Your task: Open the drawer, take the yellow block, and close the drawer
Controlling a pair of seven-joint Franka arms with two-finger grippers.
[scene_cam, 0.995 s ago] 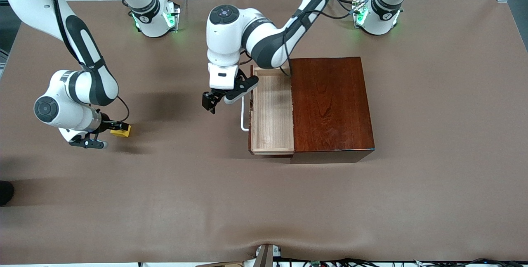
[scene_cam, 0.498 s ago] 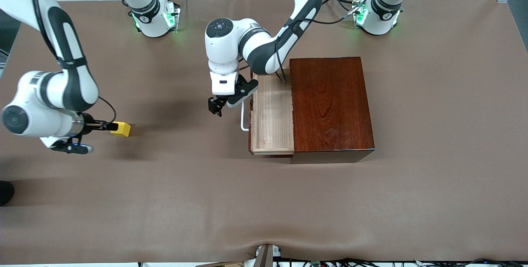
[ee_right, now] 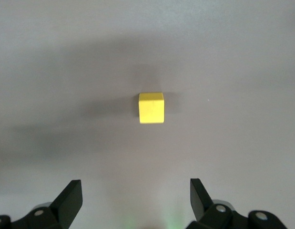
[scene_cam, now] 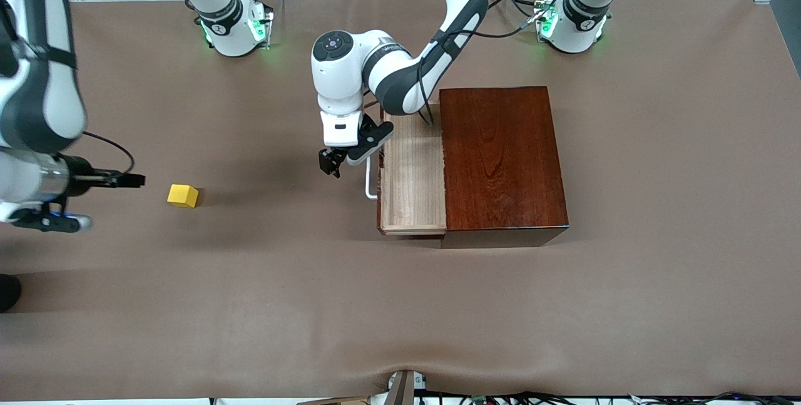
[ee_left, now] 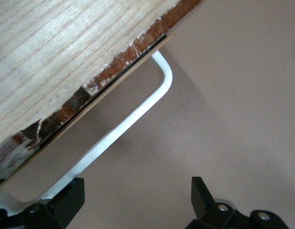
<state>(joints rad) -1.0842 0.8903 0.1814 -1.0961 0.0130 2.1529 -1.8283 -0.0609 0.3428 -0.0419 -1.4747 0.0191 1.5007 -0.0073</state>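
The yellow block [scene_cam: 183, 195] [ee_right: 151, 107] lies by itself on the brown table, toward the right arm's end. My right gripper [scene_cam: 134, 180] [ee_right: 136, 200] is open and hangs apart from the block, farther toward that end, with nothing between its fingers. The drawer [scene_cam: 412, 228] stands pulled out of the dark reddish-brown box [scene_cam: 500, 154], and its pale-wood tray is empty. My left gripper [scene_cam: 330, 164] [ee_left: 137, 200] is open beside the white handle [scene_cam: 369, 179] [ee_left: 137, 114], just in front of the drawer. One of its fingers [ee_left: 66, 202] is close against the bar.
The two arm bases [scene_cam: 233, 23] [scene_cam: 571, 20] stand along the table's edge farthest from the front camera. The left arm's forearm [scene_cam: 400, 79] reaches over the drawer's corner nearest the bases. Brown table [scene_cam: 400, 305] stretches toward the front camera.
My right gripper opened wider, left the yellow block on the table and drew back toward the right arm's end. My left gripper shifted slightly closer to the drawer handle.
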